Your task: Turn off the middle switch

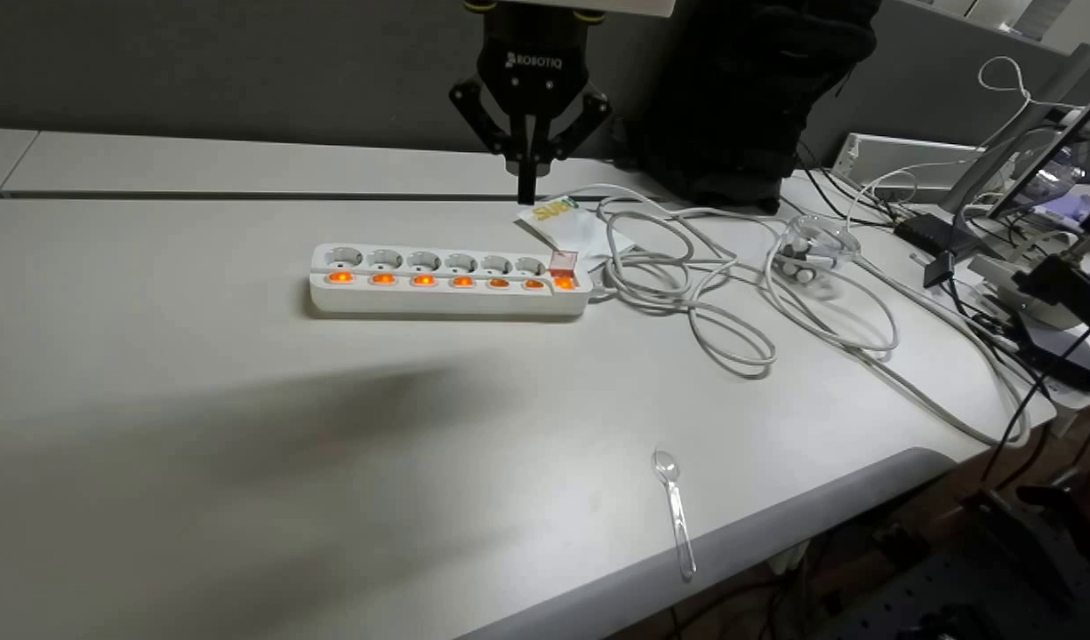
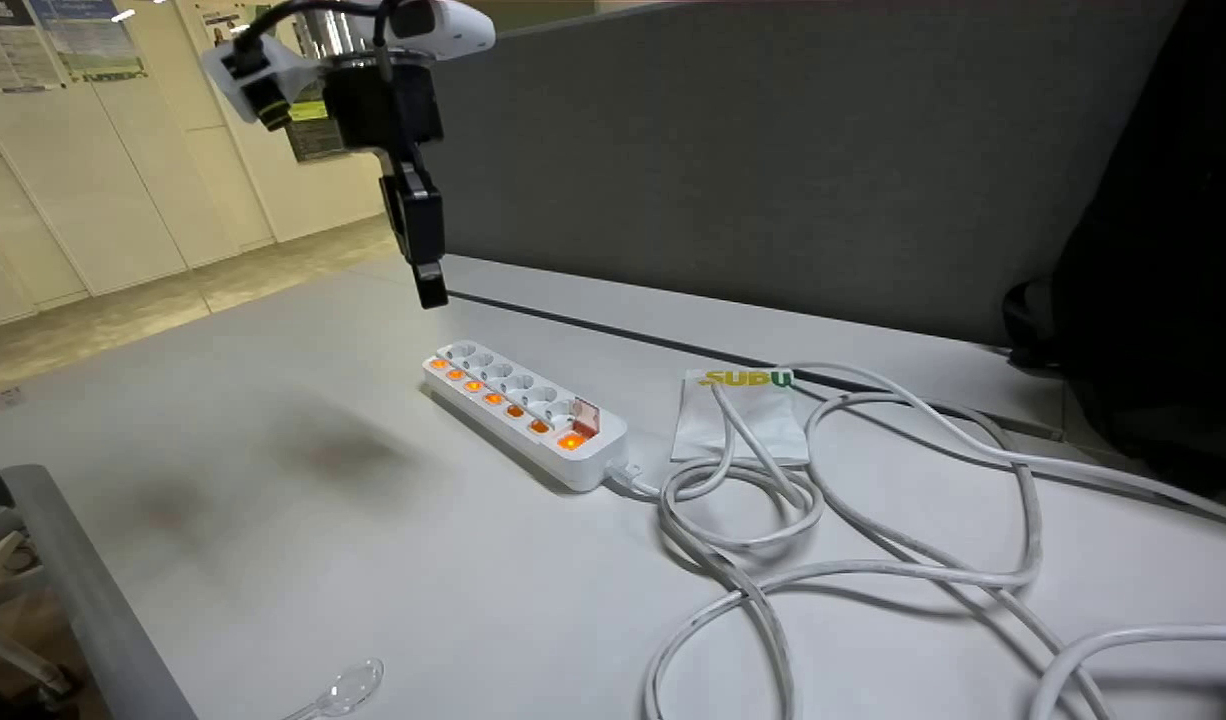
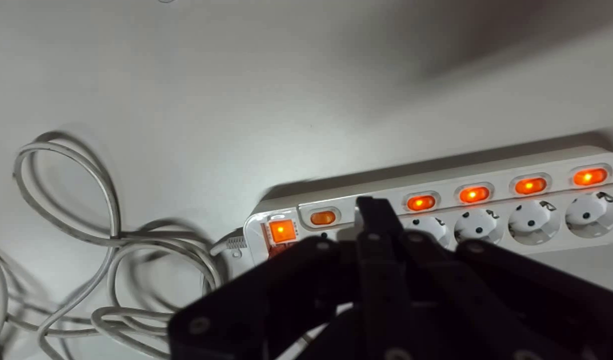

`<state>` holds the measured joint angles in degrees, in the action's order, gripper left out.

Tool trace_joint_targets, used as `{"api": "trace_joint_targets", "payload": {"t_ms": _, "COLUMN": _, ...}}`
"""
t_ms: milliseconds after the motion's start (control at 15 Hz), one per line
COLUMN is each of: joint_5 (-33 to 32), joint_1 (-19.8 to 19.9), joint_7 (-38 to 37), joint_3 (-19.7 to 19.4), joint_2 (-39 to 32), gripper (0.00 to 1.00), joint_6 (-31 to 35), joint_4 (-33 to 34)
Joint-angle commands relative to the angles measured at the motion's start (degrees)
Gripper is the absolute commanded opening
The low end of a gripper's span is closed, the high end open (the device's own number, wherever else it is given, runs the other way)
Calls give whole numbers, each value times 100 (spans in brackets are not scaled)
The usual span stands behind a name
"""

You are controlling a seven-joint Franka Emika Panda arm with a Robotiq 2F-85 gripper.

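A white power strip (image 1: 447, 305) with a row of orange rocker switches lies on the table; it also shows in an exterior view (image 2: 598, 466) and in the wrist view (image 3: 449, 178). Its middle switch (image 1: 462, 282) is lit, as seen also in an exterior view (image 2: 493, 398) and the wrist view (image 3: 421, 202). Two switches between it and the square main switch (image 1: 565, 283) look dim; in the wrist view my fingers hide one of them. My gripper (image 1: 527, 187) is shut and empty, raised above the table; it also shows in an exterior view (image 2: 432, 290) and the wrist view (image 3: 377, 206).
Coiled white cable (image 1: 652, 258) lies beside the strip's main-switch end, by a white paper packet (image 1: 572, 229). A clear spoon (image 1: 676, 511) lies near the table edge. A black backpack (image 1: 732, 98) stands at the grey partition (image 2: 773, 170). A clear cup (image 1: 816, 244) lies among the cables.
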<state>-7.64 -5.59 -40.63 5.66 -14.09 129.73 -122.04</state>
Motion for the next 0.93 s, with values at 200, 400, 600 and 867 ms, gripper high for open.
{"api": "trace_joint_targets", "payload": {"t_ms": 200, "joint_5": -194, "joint_1": -268, "joint_7": -278, "joint_3": -353, "joint_2": -215, "gripper": 0, "joint_6": 274, "joint_4": 11}}
{"api": "trace_joint_targets", "payload": {"t_ms": 400, "joint_5": -385, "joint_1": -386, "joint_7": -429, "joint_3": -512, "joint_2": -507, "gripper": 0, "joint_6": 335, "joint_4": 133}}
{"api": "trace_joint_targets", "payload": {"t_ms": 600, "joint_5": -612, "joint_1": -541, "joint_7": -624, "joint_3": -666, "joint_2": -796, "gripper": 0, "joint_6": 450, "joint_4": 286}}
{"api": "trace_joint_targets", "payload": {"t_ms": 867, "joint_5": -892, "joint_1": -780, "joint_7": -835, "joint_3": -806, "joint_2": -1116, "gripper": 0, "joint_6": 471, "joint_4": 563}}
